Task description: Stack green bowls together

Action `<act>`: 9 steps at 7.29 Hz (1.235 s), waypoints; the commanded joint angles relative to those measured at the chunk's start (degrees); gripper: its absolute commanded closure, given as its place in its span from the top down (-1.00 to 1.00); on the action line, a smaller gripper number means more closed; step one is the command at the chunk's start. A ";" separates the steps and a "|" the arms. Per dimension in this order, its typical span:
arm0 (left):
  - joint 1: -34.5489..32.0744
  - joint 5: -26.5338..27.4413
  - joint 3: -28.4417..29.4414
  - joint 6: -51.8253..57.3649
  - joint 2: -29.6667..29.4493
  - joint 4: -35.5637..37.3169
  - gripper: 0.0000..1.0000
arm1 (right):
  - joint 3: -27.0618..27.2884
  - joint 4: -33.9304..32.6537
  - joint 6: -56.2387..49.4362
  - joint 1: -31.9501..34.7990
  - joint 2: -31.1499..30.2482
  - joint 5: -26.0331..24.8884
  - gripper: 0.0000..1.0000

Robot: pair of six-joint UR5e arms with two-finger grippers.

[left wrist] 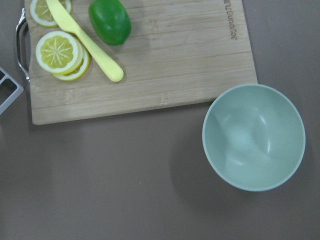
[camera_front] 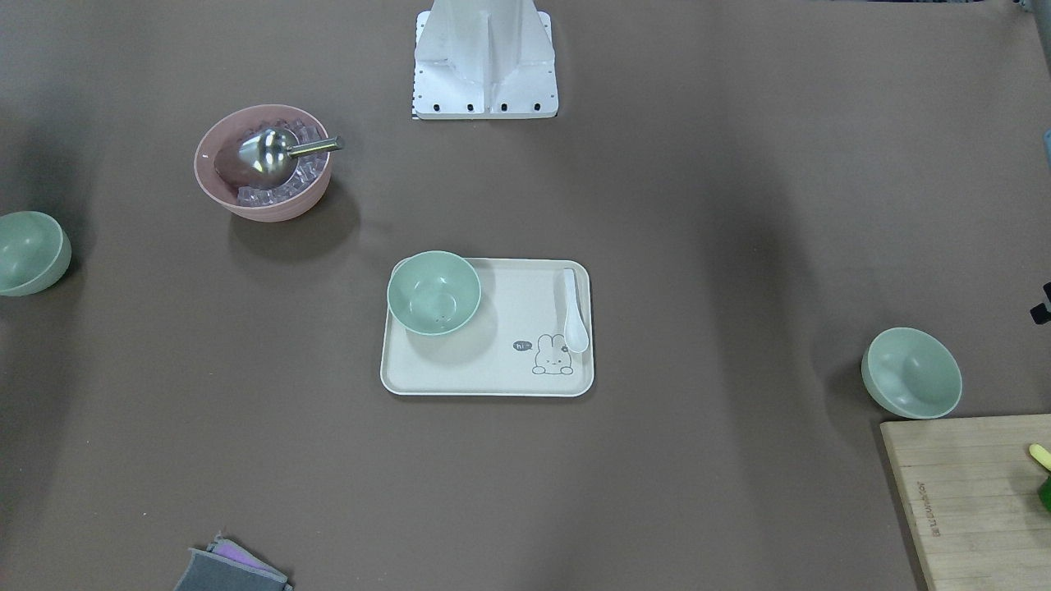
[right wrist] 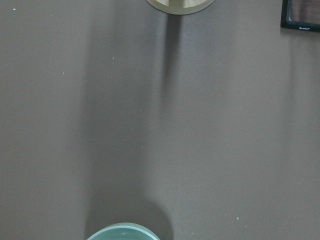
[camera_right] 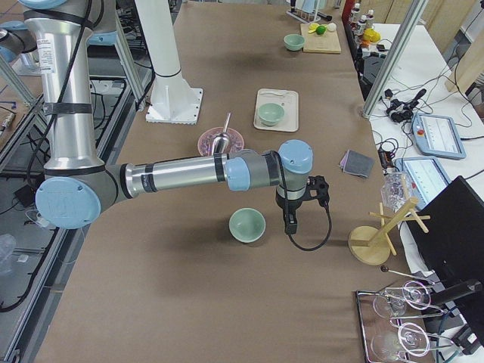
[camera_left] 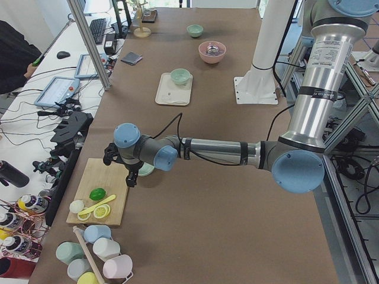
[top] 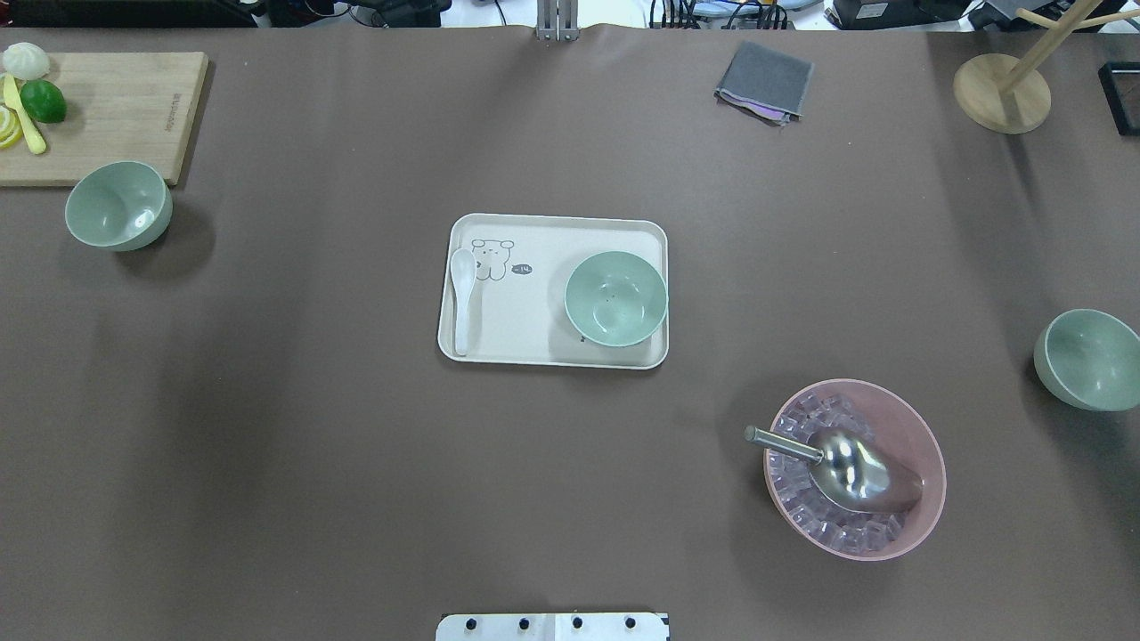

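Three pale green bowls stand apart. One sits on the cream tray point(top: 534, 347) at the table's middle point(top: 615, 298), point(camera_front: 433, 292). One stands by the cutting board on my left side point(top: 118, 204), point(left wrist: 253, 136). One stands at my far right point(top: 1088, 359), point(camera_right: 247, 224), and its rim just shows in the right wrist view point(right wrist: 123, 233). My left gripper point(camera_left: 129, 176) hangs above the left bowl. My right gripper point(camera_right: 290, 221) hangs just beside the right bowl. Both show only in the side views, and they are open.
A pink bowl point(top: 919, 438) with ice cubes and a metal scoop point(top: 855, 472) stands near my right. A white spoon point(top: 462, 298) lies on the tray. A cutting board point(top: 116, 107) holds a lime, lemon slices and a knife. A grey cloth point(top: 764, 82) and a wooden stand point(top: 1002, 93) are far off.
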 commanded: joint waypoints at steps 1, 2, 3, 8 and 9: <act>5.56 4.30 7.95 -8.87 -1.48 -14.27 0.96 | 0.25 0.47 0.01 -0.15 -0.03 0.09 1.00; 8.55 6.85 9.54 -13.28 -1.31 -19.13 0.96 | -0.01 0.91 0.09 -0.15 -0.30 0.27 1.00; 9.71 6.88 10.08 -13.59 -1.31 -20.14 0.96 | -0.10 0.92 0.53 -0.15 0.05 0.79 1.00; 11.21 6.44 10.17 -17.79 -2.54 -20.06 0.36 | -0.27 0.92 3.26 -0.15 0.23 4.05 1.00; 12.00 6.52 10.17 -17.72 -2.54 -20.15 0.26 | -0.19 0.92 3.26 -0.15 0.23 4.05 1.00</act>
